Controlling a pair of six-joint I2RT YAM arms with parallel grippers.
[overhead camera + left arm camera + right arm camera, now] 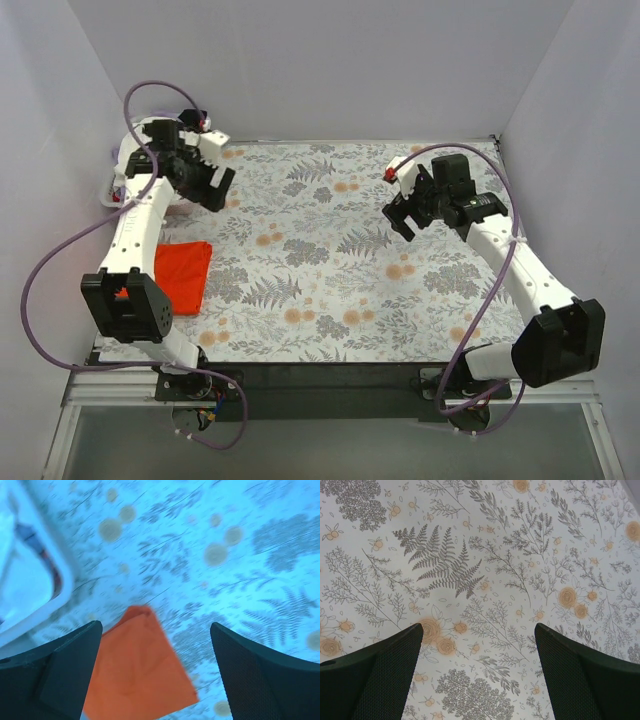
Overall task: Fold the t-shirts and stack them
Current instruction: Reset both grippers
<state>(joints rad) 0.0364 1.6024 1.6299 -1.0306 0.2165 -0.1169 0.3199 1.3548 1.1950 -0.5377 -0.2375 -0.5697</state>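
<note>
One orange shirt (pixel 185 272) lies folded on the floral cloth (pixel 330 290) near the table's left edge, beside the left arm. Two grippers hover above the cloth: the left gripper (pixel 213 190) and right gripper (pixel 403 218), both spread wide and empty. One white bin (pixel 62 587) sits near the shirt, its contents too blurred to tell.

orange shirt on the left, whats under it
The folded orange shirt lies flat on the floral cloth, which shows beside it. Anything between them is covered.

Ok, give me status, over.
Left gripper open, empty. Right gripper open, empty. Orange t-shirt folded, left edge of floral cloth. Nothing blocking it.
</note>
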